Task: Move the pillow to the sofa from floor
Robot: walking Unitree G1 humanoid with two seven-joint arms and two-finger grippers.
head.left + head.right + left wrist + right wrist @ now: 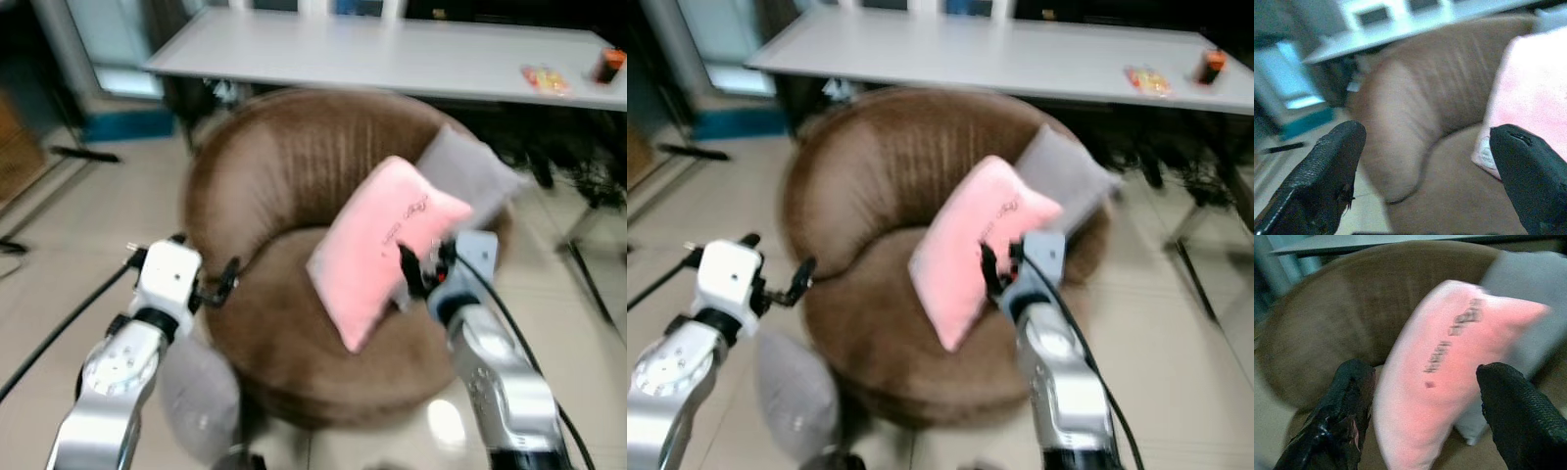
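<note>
A pink pillow (382, 245) with dark lettering leans upright on the seat of the round brown sofa (284, 166). My right gripper (426, 264) is at the pillow's near right edge. It is open, and in the right wrist view its fingers (1352, 406) stand wide apart with the pink pillow (1449, 377) just beyond them. My left gripper (186, 257) is open at the sofa's left rim, holding nothing. A grey pillow (201, 392) lies on the floor against the sofa's front left.
Another grey cushion (470, 171) rests on the sofa's back right behind the pink pillow. A long white table (392, 49) stands behind the sofa with a colourful packet (546, 78) on it. Black cables (59, 328) run over the tiled floor on the left.
</note>
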